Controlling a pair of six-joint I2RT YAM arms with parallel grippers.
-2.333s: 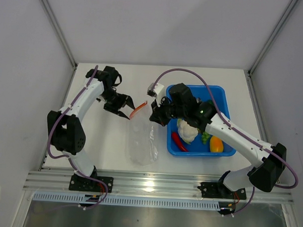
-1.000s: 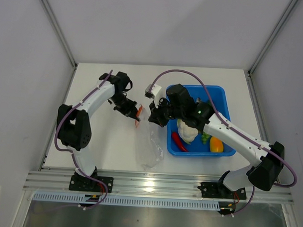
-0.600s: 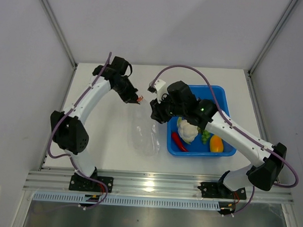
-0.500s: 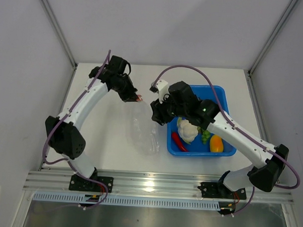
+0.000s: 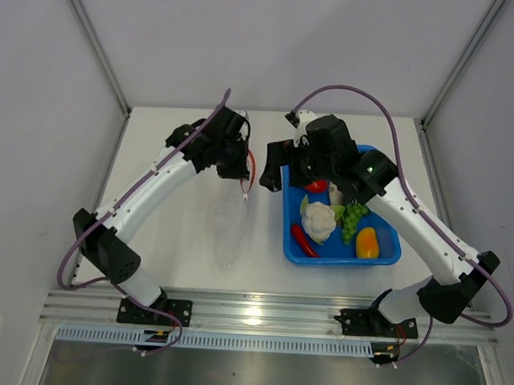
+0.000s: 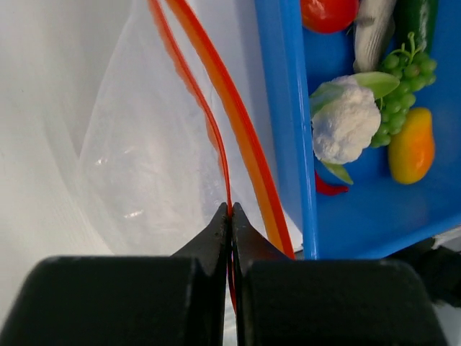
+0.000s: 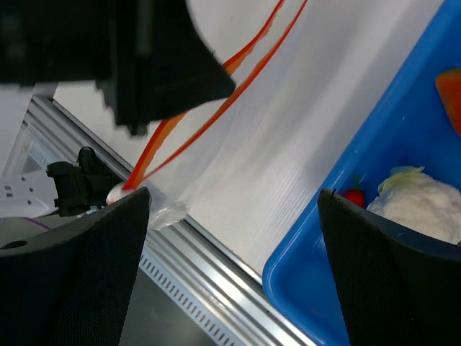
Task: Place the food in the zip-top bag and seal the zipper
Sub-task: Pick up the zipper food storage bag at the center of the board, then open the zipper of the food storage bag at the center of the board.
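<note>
Bag (image 6: 137, 166) hangs just beside the blue tray (image 6: 288, 108). The left claw (image 6: 230, 213) is pinched on one zipper strip (image 6: 216, 137), probably so the mouth gapes. The right claw (image 7: 234, 216) is spread wide and empty near the tray's corner, and the food (image 5: 322, 220) is in the tray.

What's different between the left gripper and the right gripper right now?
The left gripper is shut, pinching the thin red-orange zipper strip of the clear crinkly plastic bag; the right gripper is wide open and holds nothing. The left gripper has one side of the bag's mouth, while the right gripper hovers beside it, next to the blue rectangular plastic tray. Both are black and close to the bag's mouth.
</note>
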